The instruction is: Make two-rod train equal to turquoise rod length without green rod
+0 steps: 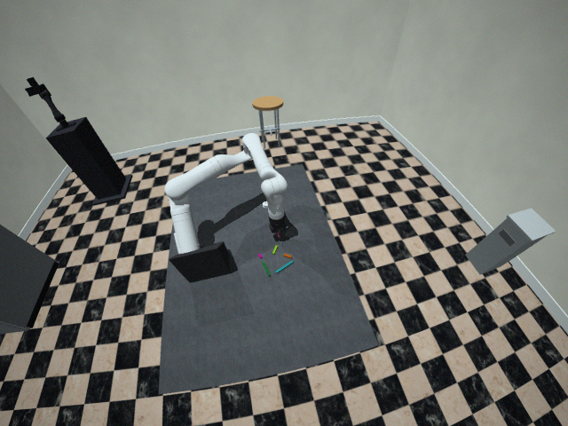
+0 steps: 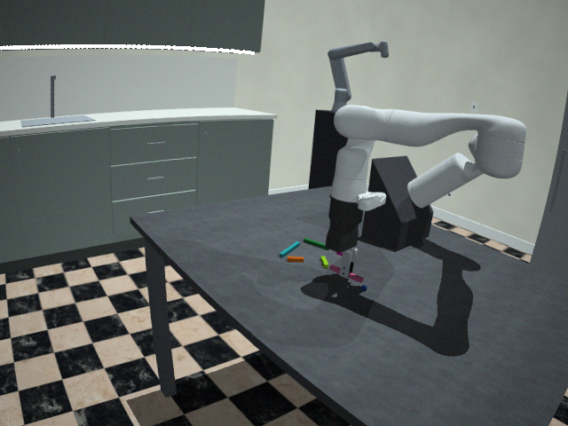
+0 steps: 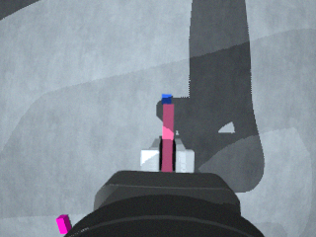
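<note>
- Top view: the white arm (image 1: 201, 171) rises from a black base (image 1: 204, 261) on the dark grey counter (image 1: 275, 339) and bends down over a small cluster of rods. The pincer (image 1: 279, 234) hangs just above the cluster, with a sliver of pink showing beneath it.
- Top view, rods on the counter: a lime rod (image 1: 274, 248), an orange rod (image 1: 287, 255), a magenta rod (image 1: 260, 255), a green rod (image 1: 265, 269) and a turquoise rod (image 1: 284, 266) — all lying apart from one another, none joined end to end.
- Exterior view: the pincer (image 2: 349, 264) is clenched on a pink rod (image 2: 346, 272), grasped near its middle. The rod is roughly level and is carried just above the counter (image 2: 238, 293); its shadow falls below it.
- Exterior view: a blue rod (image 2: 363, 287) lies on the counter just past the pink rod's near end, at the edge of the pincer's shadow. The turquoise rod (image 2: 289, 248), orange rod (image 2: 295, 258), lime rod (image 2: 324, 262) and green rod (image 2: 314, 243) lie to the left of the pincer.
- Wrist view: the pink rod (image 3: 169, 137) runs straight away from the camera, clamped between the light fingers. The blue rod (image 3: 168, 98) shows at its far tip — whether the two touch cannot be told. The magenta rod (image 3: 63, 224) sits at lower left, well apart.
</note>
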Robot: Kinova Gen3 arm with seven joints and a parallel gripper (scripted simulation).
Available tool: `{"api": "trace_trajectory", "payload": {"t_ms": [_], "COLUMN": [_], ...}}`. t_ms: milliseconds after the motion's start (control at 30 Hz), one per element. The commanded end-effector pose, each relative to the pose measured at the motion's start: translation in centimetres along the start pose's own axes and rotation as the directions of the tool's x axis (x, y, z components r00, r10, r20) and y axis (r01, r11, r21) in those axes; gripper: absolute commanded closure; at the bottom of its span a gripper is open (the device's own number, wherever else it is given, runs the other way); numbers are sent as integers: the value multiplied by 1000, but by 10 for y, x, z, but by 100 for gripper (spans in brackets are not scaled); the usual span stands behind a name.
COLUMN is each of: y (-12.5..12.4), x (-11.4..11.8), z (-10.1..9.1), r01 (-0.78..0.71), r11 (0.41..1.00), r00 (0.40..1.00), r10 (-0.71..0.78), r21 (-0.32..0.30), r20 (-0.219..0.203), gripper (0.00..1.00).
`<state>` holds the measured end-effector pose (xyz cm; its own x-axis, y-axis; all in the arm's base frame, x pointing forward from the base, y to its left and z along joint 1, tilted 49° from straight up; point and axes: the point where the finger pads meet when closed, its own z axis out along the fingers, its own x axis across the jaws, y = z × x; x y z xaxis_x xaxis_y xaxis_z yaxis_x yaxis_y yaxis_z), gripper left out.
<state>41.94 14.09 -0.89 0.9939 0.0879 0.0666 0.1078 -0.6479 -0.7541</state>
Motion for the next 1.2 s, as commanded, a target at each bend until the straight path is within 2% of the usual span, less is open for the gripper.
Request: {"api": "trace_trajectory", "payload": {"t_ms": [0, 1167], "y": [0, 0], "x": [-2, -2], "z": [3, 6], "r01": [-1, -1], "r11": [1000, 1000], "r00": [1000, 1000], "r10": [1, 1], "r21": [-1, -1], "r20": [5, 5], "gripper": [76, 76]}}
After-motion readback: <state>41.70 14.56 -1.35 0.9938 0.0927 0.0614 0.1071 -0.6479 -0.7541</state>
